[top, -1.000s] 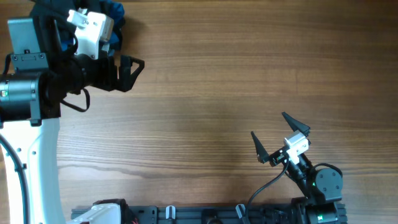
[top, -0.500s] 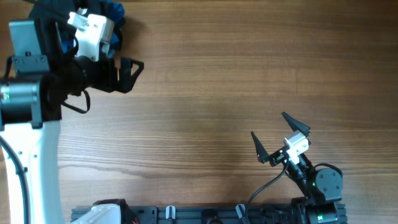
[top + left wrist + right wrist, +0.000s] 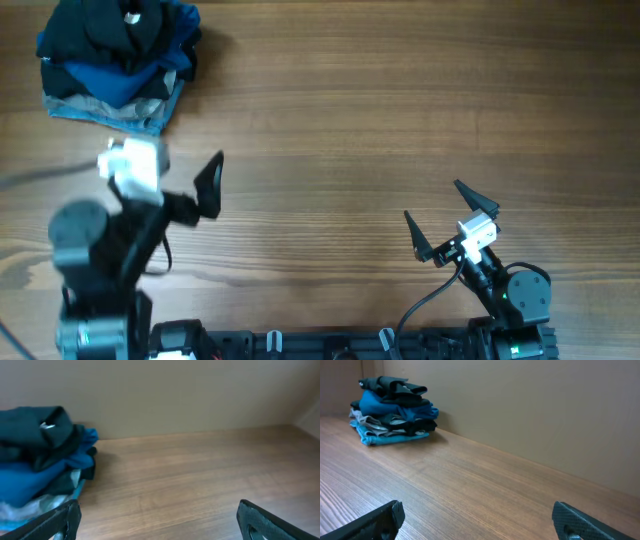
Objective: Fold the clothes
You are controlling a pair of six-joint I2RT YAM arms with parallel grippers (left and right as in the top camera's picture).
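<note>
The black T-shirt (image 3: 112, 24) lies crumpled on top of a pile of clothes at the far left corner of the table. It also shows in the left wrist view (image 3: 35, 427), with a small white label, and far off in the right wrist view (image 3: 395, 384). My left gripper (image 3: 205, 190) is open and empty, in front of the pile and apart from it; in its wrist view the jaws (image 3: 160, 522) frame bare wood. My right gripper (image 3: 433, 205) is open and empty near the front right, and its jaws (image 3: 480, 520) hold nothing.
Under the T-shirt lie a bright blue shirt (image 3: 130, 75) and a light denim piece (image 3: 110, 110). The wooden table (image 3: 380, 110) stretches between the pile and my right gripper. A plain wall stands behind the pile.
My left arm has pulled back from over the pile toward the table's front, uncovering the pile. The right arm has not moved.
</note>
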